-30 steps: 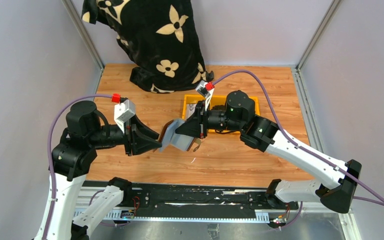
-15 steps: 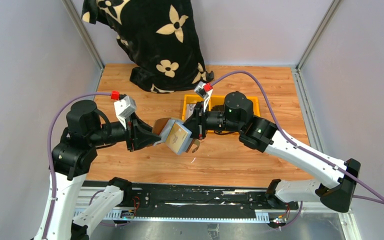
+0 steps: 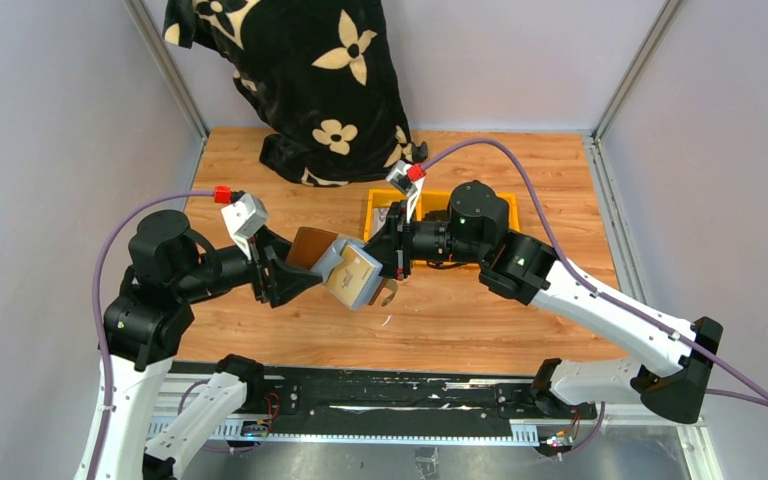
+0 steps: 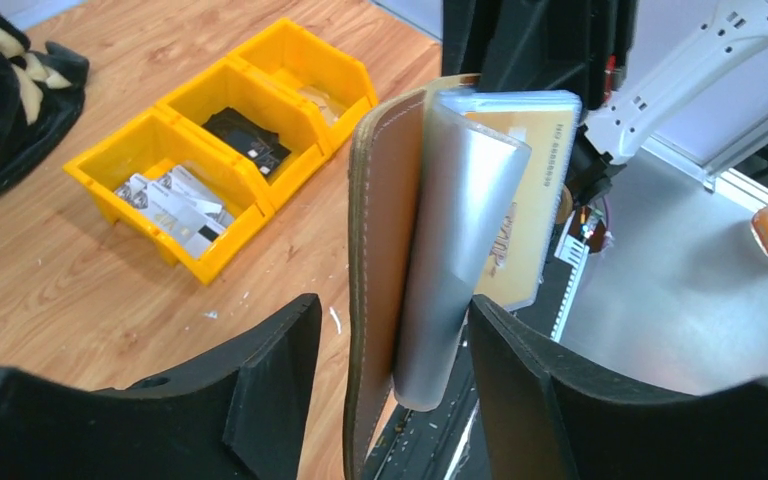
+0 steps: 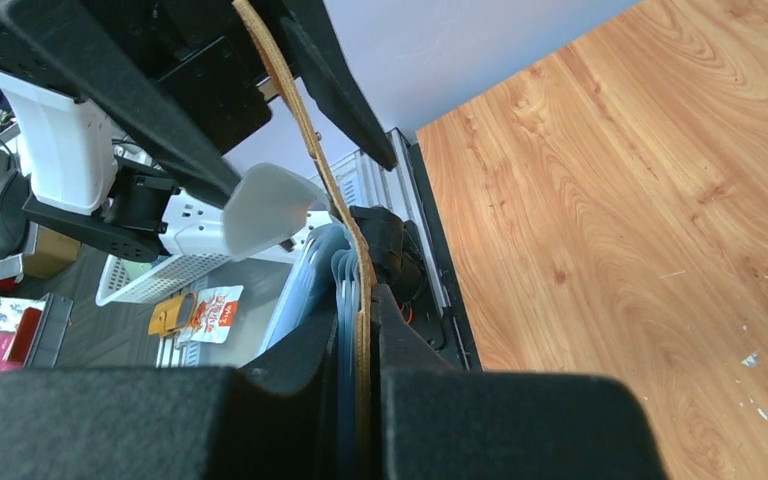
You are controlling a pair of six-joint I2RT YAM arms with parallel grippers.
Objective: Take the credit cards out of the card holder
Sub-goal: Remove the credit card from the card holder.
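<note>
The card holder [image 3: 345, 265] hangs in the air between the two arms, spread open. Its brown cover [image 4: 385, 250] and a silvery sleeve [image 4: 460, 250] stand edge-on between the fingers of my left gripper [image 4: 395, 370]. That gripper is open, with a gap on the brown cover's side. A tan card [image 4: 528, 190] shows inside a clear sleeve behind. My right gripper [image 5: 360, 350] is shut on the holder's far edge, pinching the brown cover and the sleeves. Pale credit cards [image 4: 175, 205] lie in a yellow bin.
A row of yellow bins [image 4: 210, 160] stands on the wooden table; the middle one holds a black object [image 4: 245, 140]. In the top view the right arm partly covers the bins [image 3: 440, 200]. A black floral cloth [image 3: 300, 80] hangs at the back.
My left gripper's jaws have widened, and it has shifted slightly up and back. The holder has swung open, so the brown cover and the tan card now show. The right gripper has kept its grip.
</note>
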